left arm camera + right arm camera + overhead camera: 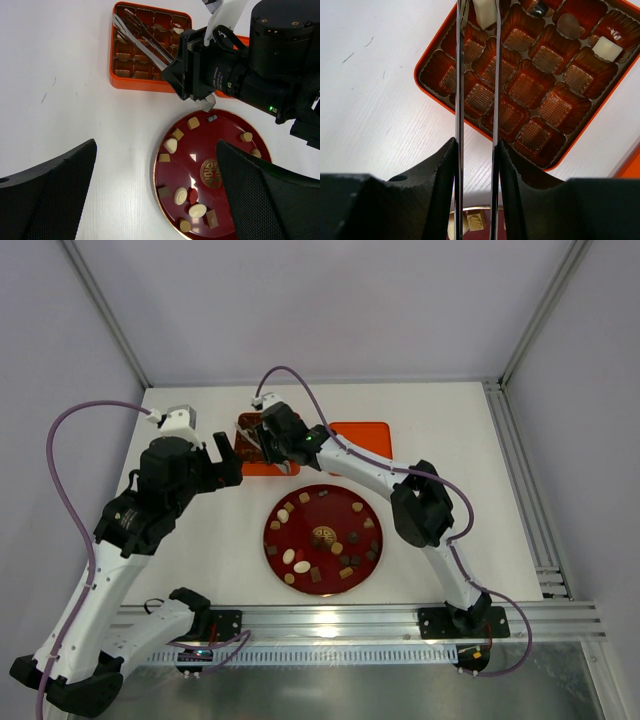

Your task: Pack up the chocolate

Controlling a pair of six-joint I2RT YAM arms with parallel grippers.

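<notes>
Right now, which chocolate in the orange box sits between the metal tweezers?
The cream-white piece between the tweezers; the other white square lies well aside.

Orange box (pixel 145 86), ribbed amber-brown cups (pixel 525 90), silver tweezers (pixel 459 100), dark red plate (pixel 215 131), brown, tan and cream chocolate (pixel 171 145)

Counter (pixel 200 530): white, with faint dark scuffs.
Orange box (pixel 113 65): far side, just beside the orange lid (pixel 365 435).
Red plate (pixel 330 515): nearer, central.

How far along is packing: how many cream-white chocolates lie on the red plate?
3, all on the plate, left half from above: one cream-white piece upper left, two more close together lower left. None looks hidden.
</notes>
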